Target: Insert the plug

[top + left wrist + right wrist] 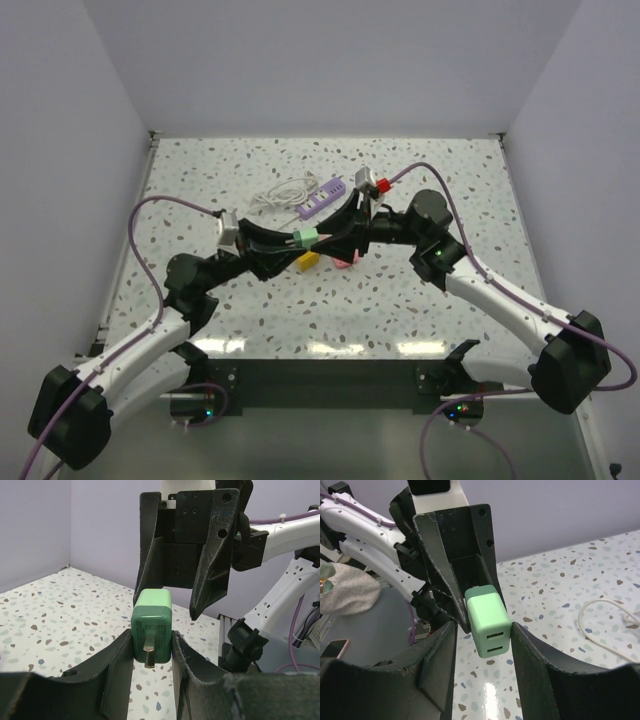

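The left gripper (151, 639) pinches the green plug (151, 622) by its sides, with the prongs facing the left wrist camera. The right gripper (484, 630) straddles the plug's socket end with its jaws spread, and a gap shows on one side. In the top view, the plug is held above the middle of the table (450, 190), where both grippers meet. A purple power strip (322, 198) lies at 12 o'clock from the plug, and a white cable (283, 192) lies at 11 o'clock.
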Motion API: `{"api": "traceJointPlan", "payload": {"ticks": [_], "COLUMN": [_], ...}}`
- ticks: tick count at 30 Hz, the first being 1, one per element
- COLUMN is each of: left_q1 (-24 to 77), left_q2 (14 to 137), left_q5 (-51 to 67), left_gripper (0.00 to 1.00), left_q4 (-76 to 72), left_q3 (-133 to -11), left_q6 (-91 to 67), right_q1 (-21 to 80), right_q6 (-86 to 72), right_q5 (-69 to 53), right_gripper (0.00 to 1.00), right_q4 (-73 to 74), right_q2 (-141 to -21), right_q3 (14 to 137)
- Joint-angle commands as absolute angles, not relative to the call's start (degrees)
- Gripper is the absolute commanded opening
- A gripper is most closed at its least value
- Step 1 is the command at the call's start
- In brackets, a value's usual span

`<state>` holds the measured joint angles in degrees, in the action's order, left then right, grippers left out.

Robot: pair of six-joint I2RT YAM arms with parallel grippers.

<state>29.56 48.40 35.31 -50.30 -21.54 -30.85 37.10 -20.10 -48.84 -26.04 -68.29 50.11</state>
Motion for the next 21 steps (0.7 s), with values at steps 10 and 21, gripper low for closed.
{"api": "traceJointPlan", "payload": {"ticks": [10, 21], "left_q1": [29.2, 29.1], "left_q2": [51.8, 54.2], "left_q5": [38.1, 39.6], "left_gripper": [0.00, 0.00], "left_q4": [-58.1, -61.9], "left_q3": [-25.1, -25.8], "left_q6": [-31.6, -32.9], "right_q1": [37.1, 37.6], "right_q6": [-21.7, -22.2], "right_q5": [-54.8, -57.7], "right_gripper": [0.47, 0.31], "right_q4": [-33.7, -36.2], "right_q2": [-69.3, -70.0], "right_q3": [49.2, 49.0]}}
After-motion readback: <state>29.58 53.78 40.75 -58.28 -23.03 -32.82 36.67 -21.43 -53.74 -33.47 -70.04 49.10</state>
